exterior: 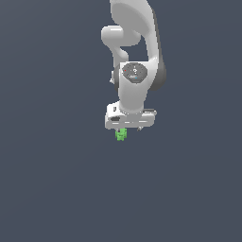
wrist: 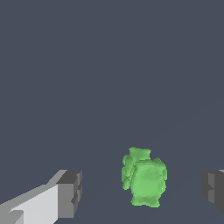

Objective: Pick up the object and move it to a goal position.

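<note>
The object (wrist: 144,183), small, green and lumpy, sits between the fingers of the hand (wrist: 142,192), which are spread wide with clear gaps on both sides; no contact visible. It's nearer one finger pad (wrist: 212,190) than the other (wrist: 70,192), so slightly off-centre in the hand. In the exterior view the object (exterior: 121,134) pokes out just under the hand (exterior: 128,126), toward that view's left of the hand's middle. Can't tell from either view whether it rests on the table (exterior: 56,189) or how far the fingertips are above it.

Step in hand, by judgement: pre-grasp, closing not started. To do it well: shift the hand to centre the object before closing, otherwise the nearer pad hits first and shoves it sideways. Shape is irregular, so aim the pads at the bulkier lower body, not the narrower top lobe. Close slowly.

Room: the table is plain all round, no edges or other items in view. No goal marker visible.
</note>
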`<state>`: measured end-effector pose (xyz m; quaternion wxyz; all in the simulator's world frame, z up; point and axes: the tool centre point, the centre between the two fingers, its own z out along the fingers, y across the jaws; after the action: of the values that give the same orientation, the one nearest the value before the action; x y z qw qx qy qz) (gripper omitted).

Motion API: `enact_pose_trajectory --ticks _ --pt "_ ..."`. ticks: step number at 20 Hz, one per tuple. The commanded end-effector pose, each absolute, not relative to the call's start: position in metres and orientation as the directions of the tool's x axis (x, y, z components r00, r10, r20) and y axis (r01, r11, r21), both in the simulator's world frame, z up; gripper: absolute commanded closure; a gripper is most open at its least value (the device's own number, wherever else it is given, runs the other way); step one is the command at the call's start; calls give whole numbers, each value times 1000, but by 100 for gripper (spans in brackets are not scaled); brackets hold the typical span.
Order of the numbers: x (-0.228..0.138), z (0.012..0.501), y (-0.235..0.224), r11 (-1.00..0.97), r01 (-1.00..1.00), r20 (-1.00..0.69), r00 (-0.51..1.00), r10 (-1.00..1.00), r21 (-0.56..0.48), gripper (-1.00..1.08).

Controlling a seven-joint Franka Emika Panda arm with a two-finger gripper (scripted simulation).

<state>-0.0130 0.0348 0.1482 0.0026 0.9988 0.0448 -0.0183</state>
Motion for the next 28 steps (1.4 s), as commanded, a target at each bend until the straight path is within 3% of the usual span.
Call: enact_pose_trajectory --ticks 1,16,28 --pt "-13 148 35 -996 90 -37 995 89 4 -92" --pt "-4 156 16 -1000 22 -9 1000 22 7 -92" --pt "-37 118 7 -1000 0 -4 1000 0 2 -92"
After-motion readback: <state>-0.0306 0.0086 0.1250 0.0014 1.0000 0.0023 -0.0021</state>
